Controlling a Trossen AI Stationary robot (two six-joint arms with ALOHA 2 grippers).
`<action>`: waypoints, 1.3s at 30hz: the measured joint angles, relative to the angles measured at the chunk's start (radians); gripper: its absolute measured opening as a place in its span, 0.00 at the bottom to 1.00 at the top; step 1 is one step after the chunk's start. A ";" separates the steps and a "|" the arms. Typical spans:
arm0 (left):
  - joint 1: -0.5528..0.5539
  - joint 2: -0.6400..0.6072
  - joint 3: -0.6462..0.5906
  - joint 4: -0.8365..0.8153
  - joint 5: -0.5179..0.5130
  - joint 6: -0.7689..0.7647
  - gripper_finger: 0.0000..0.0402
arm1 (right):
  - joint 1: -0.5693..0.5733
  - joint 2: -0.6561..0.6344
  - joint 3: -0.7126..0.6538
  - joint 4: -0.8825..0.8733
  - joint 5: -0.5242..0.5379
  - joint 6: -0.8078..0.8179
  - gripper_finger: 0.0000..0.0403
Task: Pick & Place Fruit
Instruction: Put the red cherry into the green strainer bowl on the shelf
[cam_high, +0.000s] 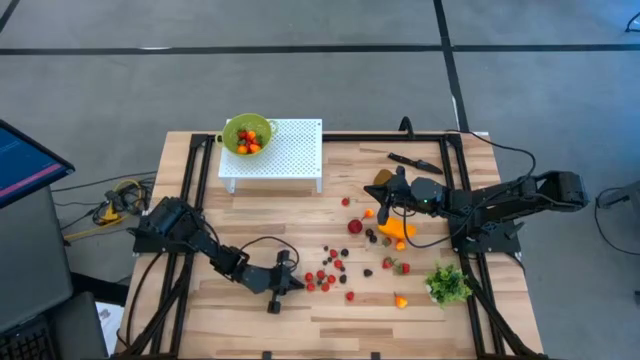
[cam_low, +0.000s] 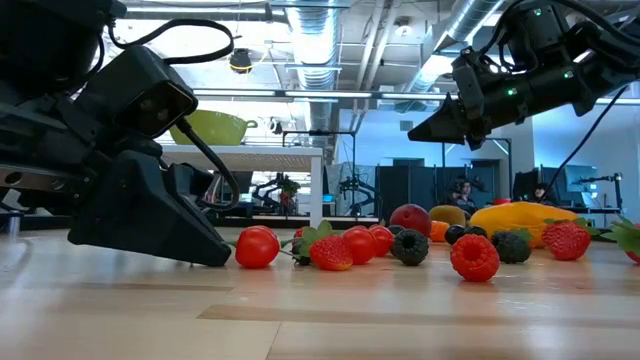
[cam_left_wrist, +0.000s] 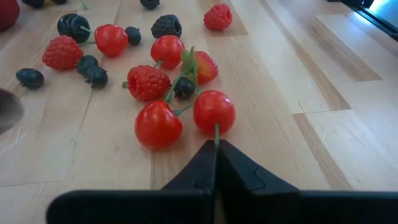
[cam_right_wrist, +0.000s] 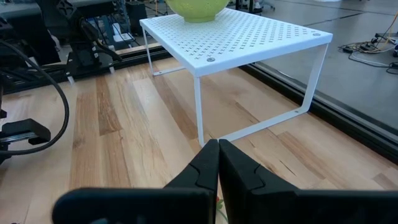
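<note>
Just ahead of left claw (cam_left_wrist: 216, 149), fingertips pinched on green stem: red cherry (cam_left_wrist: 214, 111).

Scatter of tiny red, orange and dark berry-sized fruit pieces (cam_high: 330, 275) lies loose on wood, lower centre of high view. Elongated orange fruit (cam_high: 397, 231) lies flat, centre right. Brownish-olive oval fruit (cam_high: 379, 178) sits above it.
</note>
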 joint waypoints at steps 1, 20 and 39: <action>0.000 0.000 0.000 0.000 0.000 0.000 0.01 | 0.000 0.000 0.000 0.000 0.000 0.000 0.01; 0.156 -0.547 -0.002 -0.011 -0.001 0.502 0.01 | 0.000 0.000 0.000 0.000 0.000 0.000 0.01; 0.850 -1.033 -0.002 -0.485 -0.110 0.542 0.01 | 0.000 0.000 0.000 0.000 0.000 0.000 0.01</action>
